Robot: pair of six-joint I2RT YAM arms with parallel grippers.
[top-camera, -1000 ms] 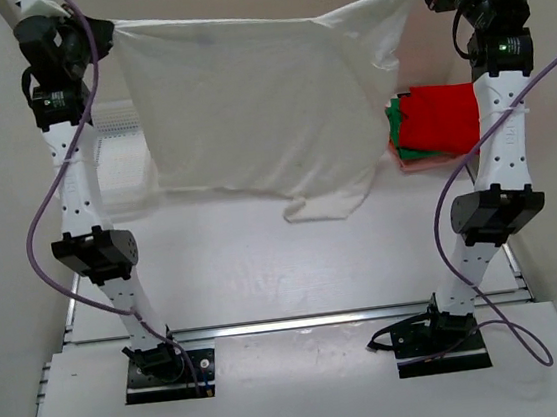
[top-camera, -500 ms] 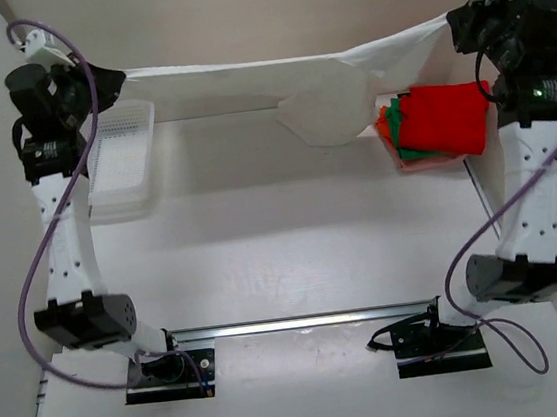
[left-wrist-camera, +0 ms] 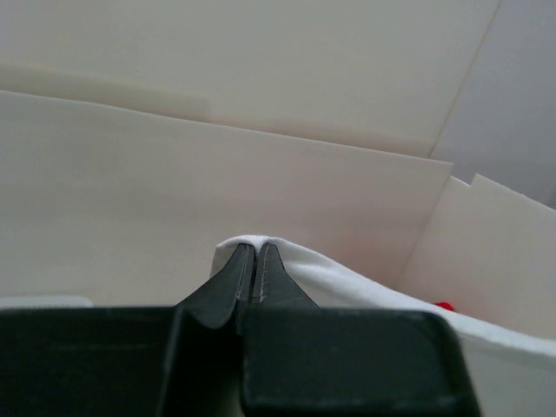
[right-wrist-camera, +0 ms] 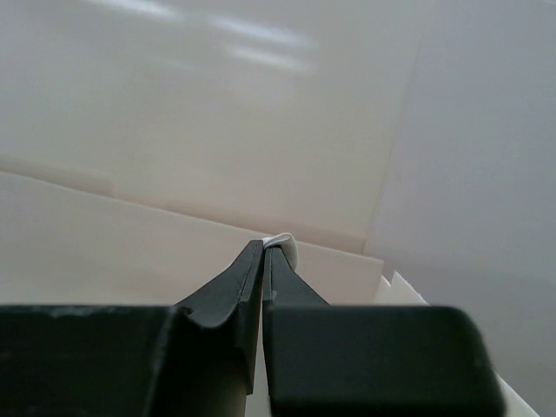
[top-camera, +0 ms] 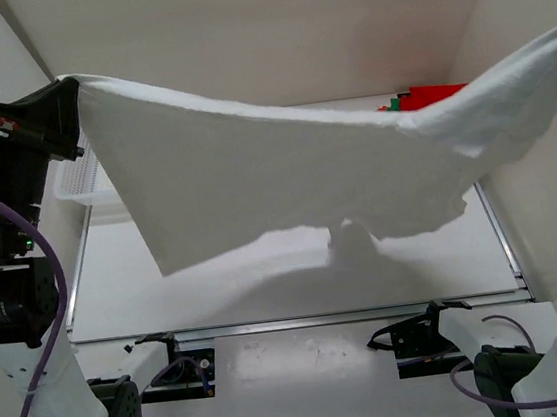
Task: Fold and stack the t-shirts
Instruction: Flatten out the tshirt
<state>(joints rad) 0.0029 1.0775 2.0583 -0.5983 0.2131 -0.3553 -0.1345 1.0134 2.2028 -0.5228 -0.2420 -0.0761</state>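
The large white t-shirt (top-camera: 286, 182) hangs stretched in the air between both arms, sagging in the middle above the table. My left gripper (top-camera: 72, 91) is shut on its upper left corner; in the left wrist view my left gripper (left-wrist-camera: 256, 248) pinches a white fold (left-wrist-camera: 347, 282). At the right edge of the top view the shirt runs off to my right gripper, which is partly in that view. The right wrist view has my right gripper (right-wrist-camera: 265, 248) shut on a small tuft of white cloth (right-wrist-camera: 285, 243). Behind the shirt peek the red (top-camera: 436, 93) and green (top-camera: 388, 107) t-shirts.
A white mesh basket (top-camera: 82, 180) sits at the table's left side, partly behind the left arm. Cream walls enclose the table on three sides. The arm bases (top-camera: 176, 371) and a metal rail run along the near edge.
Both arms have swung the white t-shirt up and toward the camera; it now spreads wide and hangs high, hiding most of the coloured stack and the basket.
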